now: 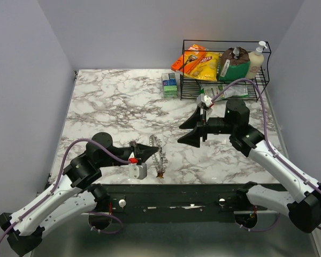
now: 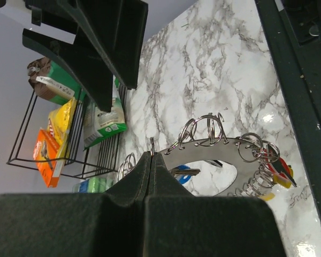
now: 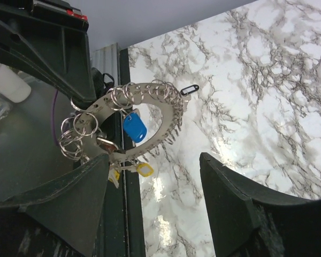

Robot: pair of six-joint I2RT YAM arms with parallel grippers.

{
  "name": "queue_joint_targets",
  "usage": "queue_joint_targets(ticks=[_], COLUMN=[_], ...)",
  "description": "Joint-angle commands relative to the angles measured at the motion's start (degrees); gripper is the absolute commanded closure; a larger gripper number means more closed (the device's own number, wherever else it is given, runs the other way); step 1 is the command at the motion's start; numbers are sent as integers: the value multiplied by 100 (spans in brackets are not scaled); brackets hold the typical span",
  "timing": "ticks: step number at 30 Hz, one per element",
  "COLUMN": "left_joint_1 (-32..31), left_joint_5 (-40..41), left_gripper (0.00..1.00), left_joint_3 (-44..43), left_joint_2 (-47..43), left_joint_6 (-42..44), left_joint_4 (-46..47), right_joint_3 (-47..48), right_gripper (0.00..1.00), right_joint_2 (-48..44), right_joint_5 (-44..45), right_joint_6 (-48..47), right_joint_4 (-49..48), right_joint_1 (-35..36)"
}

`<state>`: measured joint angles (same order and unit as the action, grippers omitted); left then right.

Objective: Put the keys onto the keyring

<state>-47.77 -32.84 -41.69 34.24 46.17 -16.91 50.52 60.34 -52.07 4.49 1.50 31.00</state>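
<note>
The left gripper, its jaws pressed together, is pinching only the thin rim of the keyring and holding it upright by the worktop's near edge. With so small a bite on smooth metal, the ring could be swivelling or slipping free and dropping off that edge. The right gripper, jaws spread and empty, is hovering mid-worktop, close to the ring. The ring is showing as a flat, shiny silver band hung with wiry split loops. Keys with glossy blue and yellow plastic heads are dangling from it.
</note>
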Motion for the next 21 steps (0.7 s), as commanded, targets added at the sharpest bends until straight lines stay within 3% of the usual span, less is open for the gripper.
queue_joint_targets(ticks=[1,10,15,21], left_joint_1=[-22,-22,-22,-22], left_joint_5=[-547,-943,-1110,-1295], left_gripper=[100,100,100,100], left_joint_3=[65,-5,-67,-111], left_joint_2=[-14,127,206,206], left_joint_6=[-144,-214,-275,-390], left_joint_4=[100,117,153,284], right_joint_3=[273,695,1073,995], right_gripper=[25,38,39,45], right_joint_2=[241,409,523,269], right_joint_5=[-268,-330,355,1401], right_joint_6=[69,-264,-879,-1099], right_joint_4=[-220,332,1001,1160], right_joint_1=[2,370,1047,1373])
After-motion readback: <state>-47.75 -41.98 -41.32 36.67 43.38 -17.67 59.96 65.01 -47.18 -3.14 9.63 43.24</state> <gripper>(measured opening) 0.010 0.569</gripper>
